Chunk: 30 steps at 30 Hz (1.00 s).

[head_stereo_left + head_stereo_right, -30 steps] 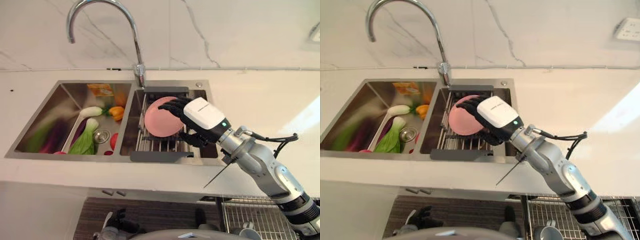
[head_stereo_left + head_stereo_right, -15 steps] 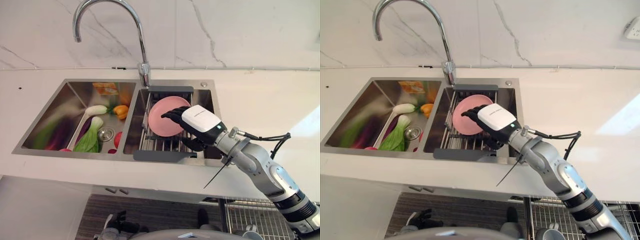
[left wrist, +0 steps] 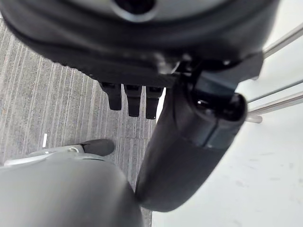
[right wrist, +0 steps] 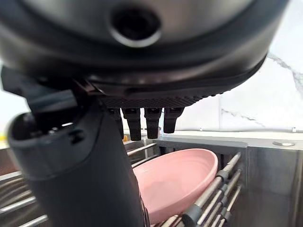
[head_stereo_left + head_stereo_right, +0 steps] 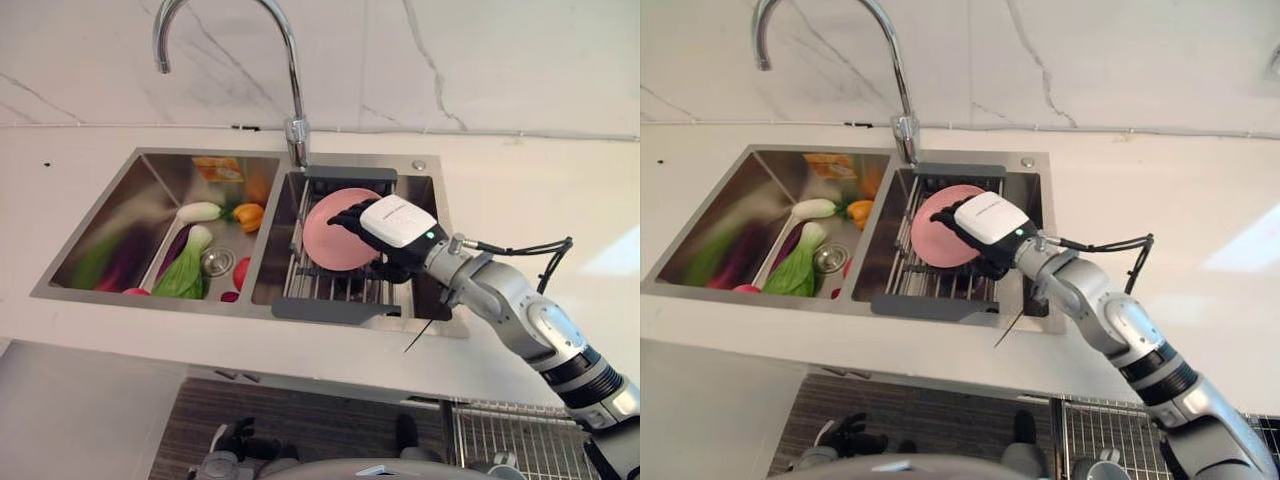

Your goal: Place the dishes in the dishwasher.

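A pink plate (image 5: 322, 235) leans upright in the metal rack (image 5: 330, 290) set in the sink's right basin. My right hand (image 5: 397, 222) reaches in from the right and covers the plate's right side. Its fingers are spread over the plate's face. In the right wrist view the plate (image 4: 176, 176) lies just past the straight fingers (image 4: 147, 122), and the thumb (image 4: 80, 179) stands apart from it. The hand is open, with nothing held. My left hand (image 3: 189, 142) hangs low over the striped floor, its fingers relaxed.
The left basin (image 5: 120, 210) holds bok choy (image 5: 185, 270), an orange pepper (image 5: 248, 216), a purple eggplant and other vegetables. A tall faucet (image 5: 285, 60) rises behind the sink. A wire dishwasher rack (image 5: 500, 435) shows below the counter edge at the lower right.
The whole view has shifted, so the camera moved. My right hand stays at the pink plate and has sunk slightly lower into the basin beside it.
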Available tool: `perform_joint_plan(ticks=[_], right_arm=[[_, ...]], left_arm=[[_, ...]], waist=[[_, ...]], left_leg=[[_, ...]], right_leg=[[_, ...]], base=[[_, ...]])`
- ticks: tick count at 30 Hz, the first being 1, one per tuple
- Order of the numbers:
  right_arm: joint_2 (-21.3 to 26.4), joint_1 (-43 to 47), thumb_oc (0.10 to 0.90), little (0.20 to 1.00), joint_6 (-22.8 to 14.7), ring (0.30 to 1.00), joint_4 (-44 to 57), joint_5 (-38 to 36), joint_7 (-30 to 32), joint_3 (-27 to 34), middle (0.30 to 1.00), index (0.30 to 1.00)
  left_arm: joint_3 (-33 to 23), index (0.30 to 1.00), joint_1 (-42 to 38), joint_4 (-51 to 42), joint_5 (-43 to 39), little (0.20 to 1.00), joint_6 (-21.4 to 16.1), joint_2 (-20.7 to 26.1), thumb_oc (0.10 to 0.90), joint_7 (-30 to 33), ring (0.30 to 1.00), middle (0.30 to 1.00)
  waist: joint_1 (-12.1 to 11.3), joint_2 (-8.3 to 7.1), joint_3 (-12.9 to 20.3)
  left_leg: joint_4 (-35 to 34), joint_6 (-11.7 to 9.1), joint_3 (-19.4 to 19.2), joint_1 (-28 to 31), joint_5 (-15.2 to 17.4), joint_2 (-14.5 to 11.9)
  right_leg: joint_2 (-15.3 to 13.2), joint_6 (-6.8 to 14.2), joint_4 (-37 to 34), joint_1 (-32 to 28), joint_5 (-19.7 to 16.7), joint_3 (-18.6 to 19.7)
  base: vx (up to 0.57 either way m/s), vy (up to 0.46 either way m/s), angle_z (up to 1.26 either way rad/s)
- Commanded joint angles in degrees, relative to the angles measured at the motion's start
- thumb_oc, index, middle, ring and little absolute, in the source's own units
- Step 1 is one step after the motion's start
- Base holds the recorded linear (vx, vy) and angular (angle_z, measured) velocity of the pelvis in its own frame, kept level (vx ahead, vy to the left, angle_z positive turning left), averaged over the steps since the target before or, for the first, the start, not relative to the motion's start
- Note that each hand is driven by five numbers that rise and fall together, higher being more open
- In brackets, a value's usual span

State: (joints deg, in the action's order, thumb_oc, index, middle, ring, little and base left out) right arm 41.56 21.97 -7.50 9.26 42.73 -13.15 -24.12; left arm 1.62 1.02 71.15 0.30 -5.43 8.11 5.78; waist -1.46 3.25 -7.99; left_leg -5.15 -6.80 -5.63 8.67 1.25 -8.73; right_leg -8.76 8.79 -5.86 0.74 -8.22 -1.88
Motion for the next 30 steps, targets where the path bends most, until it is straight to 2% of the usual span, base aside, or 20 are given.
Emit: perform_joint_plan(ticks=[1, 11, 16, 24, 26, 30], right_arm=[[-1.6, 8.2, 0.8, 0.9, -0.8, 0.9, 4.2, -0.9, 1.9, 1.2, 0.9, 0.9], [-0.5, 9.4, 0.8, 0.9, -0.4, 0.9, 2.1, -1.9, 0.3, 0.8, 0.9, 0.9], [-1.7, 9.9, 0.8, 0.9, -0.5, 0.9, 1.6, -0.8, 1.3, 0.6, 0.9, 0.9], [-5.4, 15.1, 0.8, 0.9, 1.0, 0.9, -6.0, 5.2, 4.7, -4.2, 0.9, 0.9], [-6.1, 15.4, 0.8, 0.9, 1.3, 0.9, -7.2, 4.8, 4.4, -4.9, 0.9, 0.9], [-7.3, 15.2, 0.8, 0.9, 1.4, 0.9, -6.9, 6.5, 5.1, -5.1, 0.9, 0.9]], left_arm=[[2.2, 0.9, 0.2, 5.3, -1.3, 0.9, 0.9, 2.4, 0.8, -1.0, 0.9, 0.9], [2.3, 0.9, 0.5, 4.7, -2.9, 0.9, 1.0, 2.2, 0.8, -2.1, 0.9, 0.9], [2.7, 0.9, 0.5, 4.3, -3.4, 0.9, 1.0, 2.1, 0.8, -2.0, 0.9, 0.9], [3.4, 0.9, 0.1, 4.2, -4.9, 0.9, 0.9, 1.8, 0.8, -0.9, 0.9, 0.9], [3.6, 0.9, 0.2, 4.2, -4.9, 0.9, 1.0, 1.8, 0.8, -0.9, 0.9, 0.9], [3.7, 0.9, 0.3, 4.0, -5.1, 0.9, 1.0, 1.6, 0.8, -0.8, 0.9, 0.9]], waist=[[-0.7, -6.18, 1.0], [-1.2, -6.18, 0.0], [-1.5, -6.05, -0.2], [-2.9, -6.16, -0.7], [-3.2, -6.19, -0.8], [-3.6, -6.36, -0.9]], left_leg=[[0.2, -1.9, 2.7, -2.6, -0.6, -1.0], [0.2, -2.0, 3.3, -2.6, -0.8, -1.2], [0.2, -2.0, 3.5, -2.8, -0.8, -1.1], [0.2, -1.8, 3.9, -2.9, -0.7, -0.9], [0.2, -1.8, 4.1, -3.0, -0.7, -0.9], [0.2, -1.7, 4.6, -3.3, -0.8, -0.8]], right_leg=[[-7.4, 3.6, 1.4, -6.5, 4.2, -4.3], [-7.4, 3.6, 1.4, -7.0, 4.4, -4.8], [-7.5, 3.7, 1.4, -7.0, 4.4, -5.0], [-7.9, 3.8, 1.5, -7.4, 4.5, -5.4], [-7.9, 3.7, 1.6, -7.4, 4.5, -5.5], [-8.0, 3.7, 1.6, -7.4, 4.5, -5.8]], base=[[0.0, 0.0, 0.0], [0.0, 0.001, 0.05], [0.0, 0.0, 0.0], [0.0, 0.001, 0.0], [-0.01, 0.002, 0.02], [-0.01, 0.003, 0.04]])
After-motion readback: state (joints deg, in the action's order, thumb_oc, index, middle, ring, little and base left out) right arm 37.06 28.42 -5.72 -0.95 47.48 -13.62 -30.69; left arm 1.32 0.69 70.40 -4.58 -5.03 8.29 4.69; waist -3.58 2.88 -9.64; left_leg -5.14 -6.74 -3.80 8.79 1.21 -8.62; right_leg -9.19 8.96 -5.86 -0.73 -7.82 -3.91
